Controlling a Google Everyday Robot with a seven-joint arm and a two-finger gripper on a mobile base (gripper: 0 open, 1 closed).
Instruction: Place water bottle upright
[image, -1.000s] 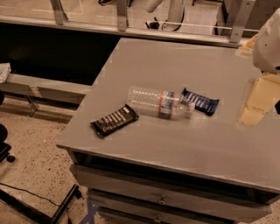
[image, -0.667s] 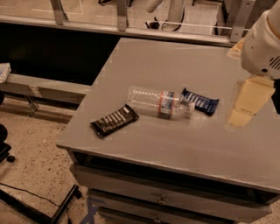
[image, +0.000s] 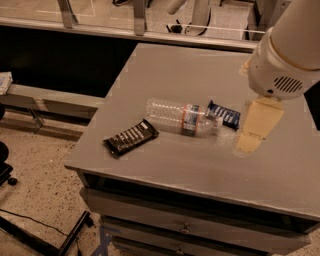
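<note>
bottle lying flat, gripper hanging off to one side

the water bottle (image: 180, 116) is lying on its side near the middle of the grey table (image: 165, 65), its wide base pointing toward the black snack bar (image: 131, 138) and its neck running toward the dark blue wrapper (image: 225, 115). the cap end is sitting just beside that wrapper, maybe touching it; from where i am standing i cannot say which. the black bar is resting near the base end, apart from it, close to the table's front edge.

it is looking like a clear ribbed bottle, and i cannot see whether any water is in it. if it is empty, i am guessing it is light, thin-walled, and ready to roll or skid away at a nudge. the ribs are giving some bite, but a hard squeeze would probably dent it. i would be taking it across the body, around the ribbed middle just below the label band, with the pinch square to its length so it can be swung up onto its base.

the gripper (image: 256, 127) is hanging above the table beyond the neck end of the bottle, near the blue wrapper, touching nothing that i can see. whether it is open or closed i cannot tell. the white arm housing (image: 282, 65) is looming right above it.
</note>
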